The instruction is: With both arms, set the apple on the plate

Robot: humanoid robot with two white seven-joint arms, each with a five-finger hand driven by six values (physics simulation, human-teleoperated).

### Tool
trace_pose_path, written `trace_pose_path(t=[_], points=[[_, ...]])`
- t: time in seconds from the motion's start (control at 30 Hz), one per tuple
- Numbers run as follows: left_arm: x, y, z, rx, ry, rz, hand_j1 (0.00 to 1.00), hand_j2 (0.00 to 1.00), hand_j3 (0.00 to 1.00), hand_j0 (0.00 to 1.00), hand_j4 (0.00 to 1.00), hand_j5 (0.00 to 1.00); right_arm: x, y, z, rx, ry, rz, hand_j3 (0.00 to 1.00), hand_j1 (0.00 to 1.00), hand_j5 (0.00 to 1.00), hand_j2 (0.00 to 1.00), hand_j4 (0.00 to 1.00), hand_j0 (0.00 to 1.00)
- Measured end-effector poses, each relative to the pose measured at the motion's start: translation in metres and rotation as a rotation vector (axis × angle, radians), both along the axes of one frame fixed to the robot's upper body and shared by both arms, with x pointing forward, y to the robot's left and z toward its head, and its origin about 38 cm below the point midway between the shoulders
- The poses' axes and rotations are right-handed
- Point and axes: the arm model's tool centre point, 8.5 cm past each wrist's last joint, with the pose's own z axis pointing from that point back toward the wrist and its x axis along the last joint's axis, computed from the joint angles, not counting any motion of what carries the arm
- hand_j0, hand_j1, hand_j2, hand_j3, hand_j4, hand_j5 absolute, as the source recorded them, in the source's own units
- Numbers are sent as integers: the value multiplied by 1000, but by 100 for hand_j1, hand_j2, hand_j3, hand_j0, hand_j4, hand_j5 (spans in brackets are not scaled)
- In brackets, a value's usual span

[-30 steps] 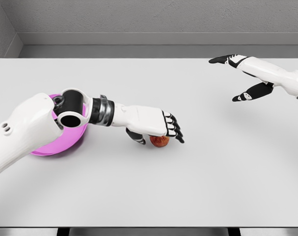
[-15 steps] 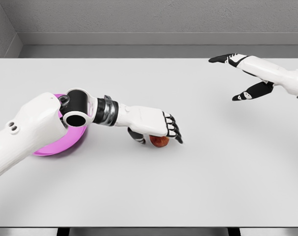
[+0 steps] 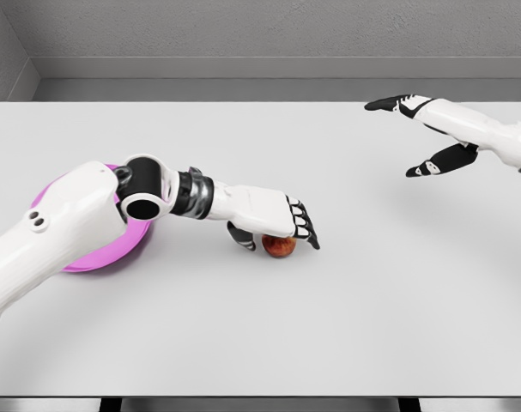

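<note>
Tabletop unchanged; left hand [image 3: 273,225] stays over apple [image 3: 280,246].

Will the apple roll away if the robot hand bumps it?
Probably. The apple looks round and sits loose on the flat table, so a nudge could roll it. The left hand arches over it, which may hold it in. It looks firm, not squishy.
</note>
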Motion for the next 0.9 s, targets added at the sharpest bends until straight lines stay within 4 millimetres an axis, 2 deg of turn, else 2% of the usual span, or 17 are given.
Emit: trace_pose_path(t=[0.23, 0.37, 0.43, 0.83, 0.9], points=[[4, 1, -5, 15, 3, 13, 92, 92, 92, 92, 92, 92, 0, 0, 1, -1, -2, 0, 100, 100, 100, 100, 100, 100], [4, 0, -5, 17, 1, 13, 82, 82, 82, 82, 82, 82, 0, 0, 0, -1, 0, -1, 100, 100, 100, 100, 100, 100], [4, 0, -6, 18, 2, 12, 74, 74, 74, 74, 74, 74, 0, 0, 0, -1, 0, -1, 100, 100, 100, 100, 100, 100], [4, 2, -4, 20, -2, 12, 55, 55, 55, 55, 55, 55, 0, -1, 0, -2, 0, -1, 100, 100, 100, 100, 100, 100], [5, 3, -4, 20, -2, 14, 55, 55, 55, 55, 55, 55, 0, -1, 0, -2, 0, -1, 100, 100, 100, 100, 100, 100]])
